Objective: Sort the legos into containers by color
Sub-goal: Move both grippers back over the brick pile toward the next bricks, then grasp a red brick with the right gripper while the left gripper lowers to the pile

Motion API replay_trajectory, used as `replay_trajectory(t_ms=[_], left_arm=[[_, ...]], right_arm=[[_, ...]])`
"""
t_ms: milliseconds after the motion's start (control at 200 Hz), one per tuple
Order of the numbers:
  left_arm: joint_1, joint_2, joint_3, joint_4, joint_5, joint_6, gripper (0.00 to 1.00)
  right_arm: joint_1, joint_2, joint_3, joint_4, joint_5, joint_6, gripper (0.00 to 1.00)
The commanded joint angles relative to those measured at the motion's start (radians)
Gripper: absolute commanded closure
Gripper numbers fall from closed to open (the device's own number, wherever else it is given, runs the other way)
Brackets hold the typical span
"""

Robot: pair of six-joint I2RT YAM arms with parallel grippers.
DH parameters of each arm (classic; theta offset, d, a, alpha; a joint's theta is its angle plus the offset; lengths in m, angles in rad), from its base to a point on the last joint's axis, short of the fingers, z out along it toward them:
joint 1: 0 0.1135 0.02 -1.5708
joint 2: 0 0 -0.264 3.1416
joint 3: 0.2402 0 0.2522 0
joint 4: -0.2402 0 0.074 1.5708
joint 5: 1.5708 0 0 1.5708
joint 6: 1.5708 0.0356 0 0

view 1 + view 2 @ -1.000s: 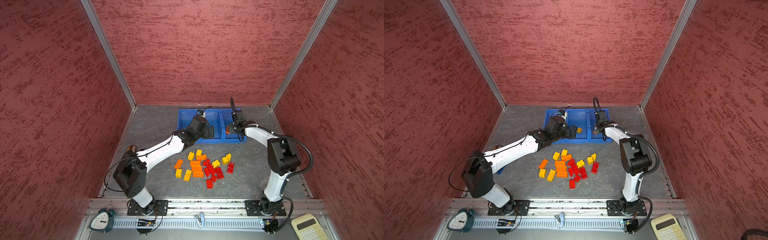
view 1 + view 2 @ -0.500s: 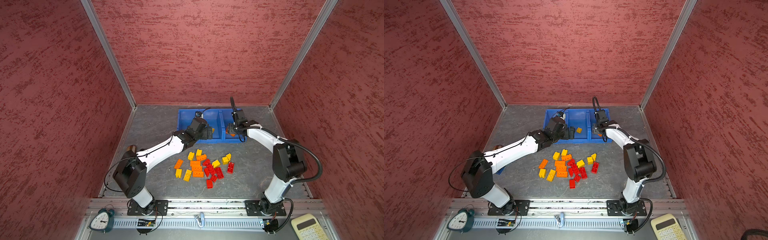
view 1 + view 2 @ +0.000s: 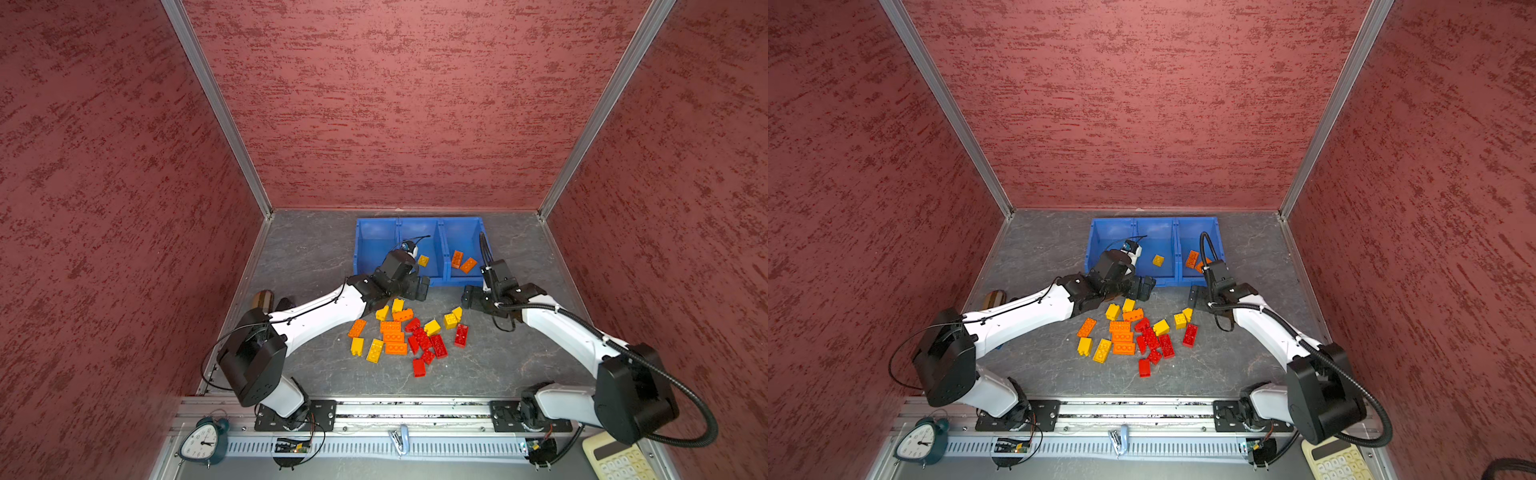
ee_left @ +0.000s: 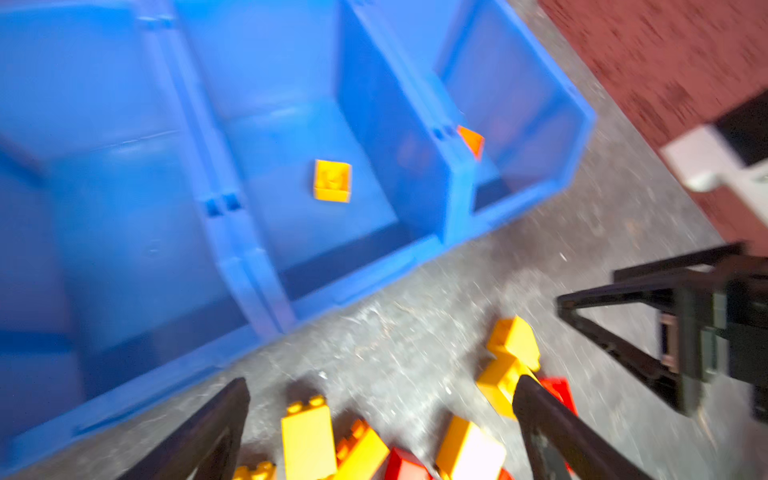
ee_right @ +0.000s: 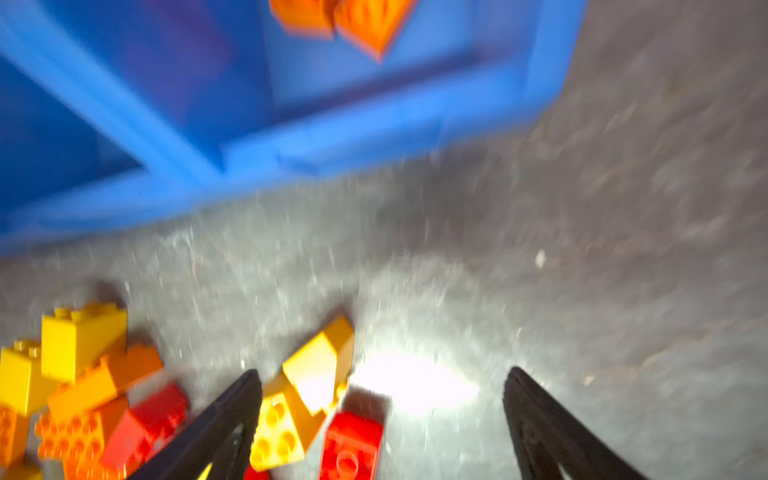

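Note:
The containers (image 3: 419, 219) (image 3: 1154, 219) stand in a row at the back. The middle one holds a yellow lego (image 3: 423, 260) (image 4: 332, 180). The rightmost holds two orange legos (image 3: 462, 262) (image 5: 370, 20). A loose pile of red, yellow and orange legos (image 3: 399, 336) (image 3: 1129, 336) lies on the grey floor in front. My left gripper (image 3: 419, 289) (image 4: 381, 384) hangs open just before the bins' front lip, over the pile's far edge. My right gripper (image 3: 471, 299) (image 5: 383, 374) is open and empty beside two yellow legos (image 5: 307, 386) and a red one (image 5: 351, 444).
Red walls close in three sides. A clock (image 3: 203, 442) and a calculator (image 3: 615, 459) sit by the front rail (image 3: 399, 409). A brown object (image 3: 262, 299) lies at the left wall beside my left arm.
Both grippers pulled back from over the bins to the floor in front of them. The right gripper opened, and an orange lego now lies in the rightmost bin.

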State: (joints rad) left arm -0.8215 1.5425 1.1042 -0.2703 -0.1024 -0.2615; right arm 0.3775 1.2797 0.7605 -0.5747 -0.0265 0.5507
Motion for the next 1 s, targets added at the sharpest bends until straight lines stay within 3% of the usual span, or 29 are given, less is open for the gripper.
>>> replay_trajectory(t_ms=[0,170,316,761,997], left_arm=[[-0.024,-0.013,-0.02,-0.014,0.055,0.071,0.01],[-0.057,-0.014,-0.073,0.03,0.129,0.077,0.01],[-0.082,-0.004,-0.089,0.039,0.114,0.081,0.01],[-0.085,0.016,-0.103,0.081,0.044,0.047,0.01],[-0.084,-0.011,-0.118,0.065,0.009,0.071,0.01]], right_arm=[[0.043,-0.068,-0.056,-0.033,-0.126,0.091,0.12],[0.094,-0.1,-0.129,-0.05,-0.183,0.136,0.21],[0.123,-0.036,-0.12,-0.015,-0.201,0.137,0.24],[0.216,0.11,-0.057,-0.094,0.023,0.108,0.51],[0.245,0.093,-0.047,-0.106,0.062,0.066,0.67]])
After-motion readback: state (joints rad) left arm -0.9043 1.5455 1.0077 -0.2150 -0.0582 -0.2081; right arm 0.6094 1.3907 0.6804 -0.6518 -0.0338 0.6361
